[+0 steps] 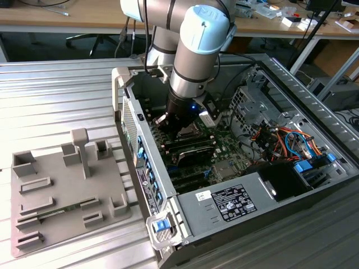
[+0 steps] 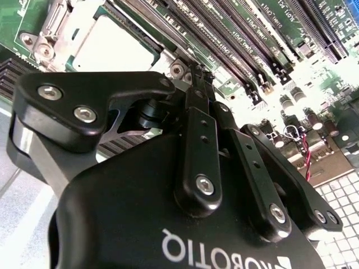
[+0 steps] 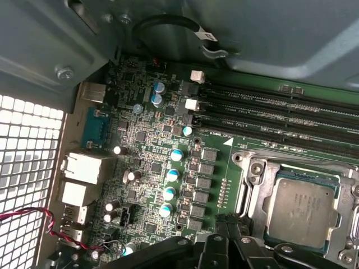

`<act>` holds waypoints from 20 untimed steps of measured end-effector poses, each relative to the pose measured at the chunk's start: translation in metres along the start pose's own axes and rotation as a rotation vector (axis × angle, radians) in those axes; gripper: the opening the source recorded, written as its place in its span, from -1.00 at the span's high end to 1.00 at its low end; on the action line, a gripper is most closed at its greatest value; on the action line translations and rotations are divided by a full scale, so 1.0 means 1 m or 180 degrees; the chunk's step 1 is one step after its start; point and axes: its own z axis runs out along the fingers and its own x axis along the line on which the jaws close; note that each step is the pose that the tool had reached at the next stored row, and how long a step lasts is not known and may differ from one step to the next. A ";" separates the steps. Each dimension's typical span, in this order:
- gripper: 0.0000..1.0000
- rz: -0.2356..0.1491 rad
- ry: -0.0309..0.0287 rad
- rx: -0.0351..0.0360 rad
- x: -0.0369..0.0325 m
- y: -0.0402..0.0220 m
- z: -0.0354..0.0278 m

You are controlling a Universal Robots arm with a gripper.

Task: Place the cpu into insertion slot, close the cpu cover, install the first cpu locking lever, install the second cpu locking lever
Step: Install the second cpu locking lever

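Cpu [image 3: 300, 212] in insertion slot [image 3: 255, 207], cpu cover [image 3: 291, 166] down; closed, empty hand [image 2: 196, 75] above.

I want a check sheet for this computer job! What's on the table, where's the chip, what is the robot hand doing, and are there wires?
Surface: ribbed metal table carrying the open computer case.
Job's things: cpu lies flat in the insertion slot; cpu cover frames it, seemingly down.
Clutter: grey holder tray with blocks and posts, at the exterior view's left.
Grippers: gripper low over the motherboard, beside the slot; fingertips together, holding nothing.
Cables: red-and-black twisted wire; orange and blue cables inside the case.
Surroundings: wooden desk behind.
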 end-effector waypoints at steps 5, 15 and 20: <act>0.79 -0.0072 -0.0004 -0.0023 -0.0005 0.0017 -0.0008; 0.79 -0.0087 -0.0002 -0.0024 -0.0014 0.0028 -0.0247; 0.79 -0.0086 -0.0002 -0.0024 -0.0021 0.0029 -0.0313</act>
